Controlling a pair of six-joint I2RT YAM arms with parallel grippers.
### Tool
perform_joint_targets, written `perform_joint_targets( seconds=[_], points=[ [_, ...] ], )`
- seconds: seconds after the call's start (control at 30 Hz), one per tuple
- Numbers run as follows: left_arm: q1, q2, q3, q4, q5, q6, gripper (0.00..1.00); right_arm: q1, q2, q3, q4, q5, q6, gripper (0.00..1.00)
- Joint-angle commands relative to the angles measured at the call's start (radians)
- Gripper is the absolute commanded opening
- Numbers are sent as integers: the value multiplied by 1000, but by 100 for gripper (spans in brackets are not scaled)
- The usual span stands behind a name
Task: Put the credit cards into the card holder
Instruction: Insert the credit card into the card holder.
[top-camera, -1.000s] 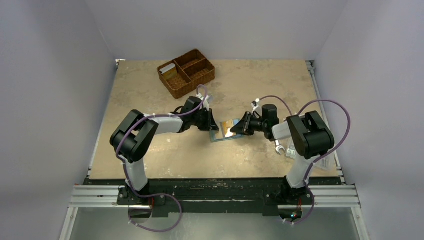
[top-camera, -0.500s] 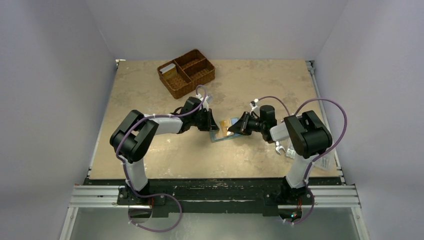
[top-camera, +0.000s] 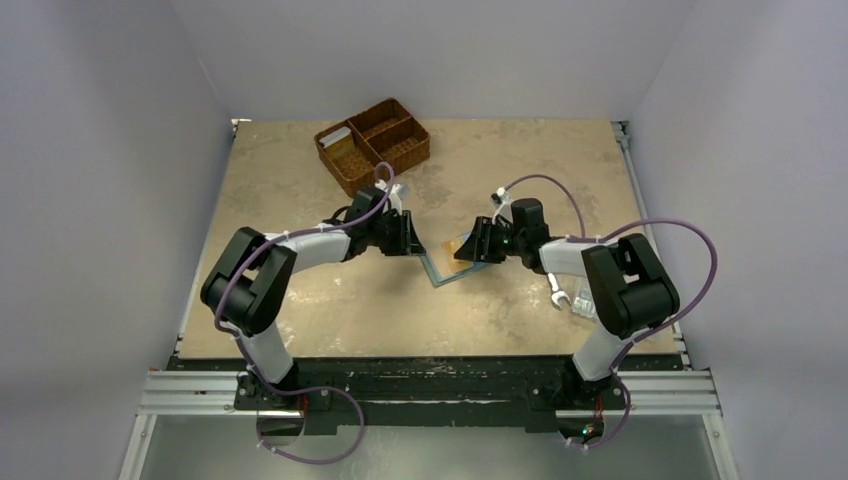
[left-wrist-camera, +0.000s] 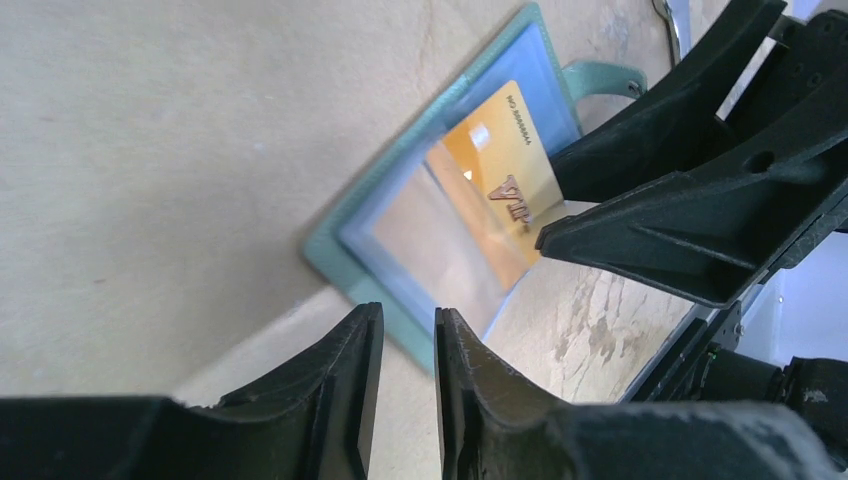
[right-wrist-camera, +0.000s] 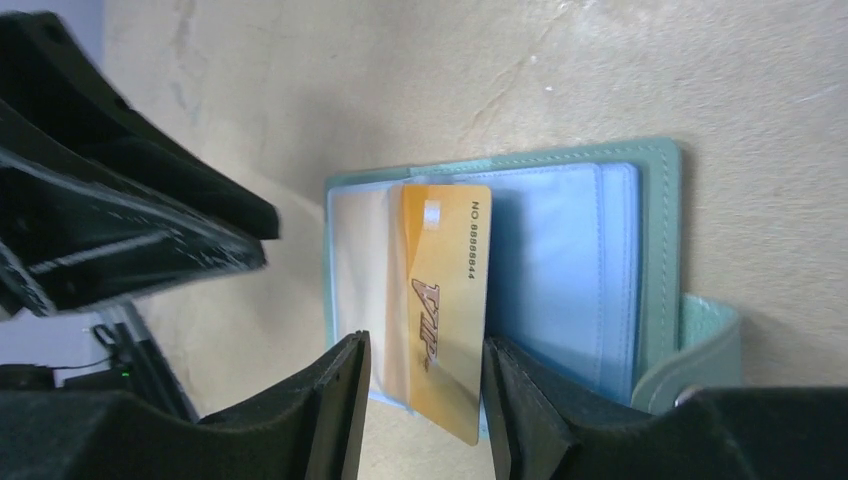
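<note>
**Status: Card Released at Open Holder**

1. Right gripper (right-wrist-camera: 425, 345): the fingers are partly open, one on each side of the yellow card (right-wrist-camera: 445, 270), and do not clamp it. The card lies face up, printed "VIP". Its far end overlaps the open holder (right-wrist-camera: 565, 270). Its near end projects past the holder's edge, between the fingers. Whether the far end sits inside a sleeve cannot be told.

2. Left gripper (left-wrist-camera: 405, 320): the fingers are closed to a narrow gap. The holder's teal edge lies just beyond the fingertips and is not pinched. This gripper sits at the side of the holder opposite the right gripper, and the two fingertip sets face each other across it.

3. Holder: it is open and lies near the middle of the table (top-camera: 520, 170), between the two grippers. The outside is teal; the exposed inside is light blue with a clear, reflective sleeve. A closing strap (right-wrist-camera: 705, 345) sticks out from one side.

4. Surroundings: a basket (top-camera: 385, 150) stands at the far side of the table, well apart from the holder. Its left compartment contains spare cards (top-camera: 338, 137). A wrench (top-camera: 558, 293) lies on the table beside the right arm.
</note>
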Motion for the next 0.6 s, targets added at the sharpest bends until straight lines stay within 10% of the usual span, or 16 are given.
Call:
perform_joint_targets(
  seconds=[0.0, 0.57],
  points=[
    [10, -26, 4, -61, -22, 56, 21, 17, -25, 61, -220, 159, -146, 53],
    [-44, 116, 22, -16, -43, 29, 3, 165, -48, 137, -329, 278, -239, 74]
  ],
)
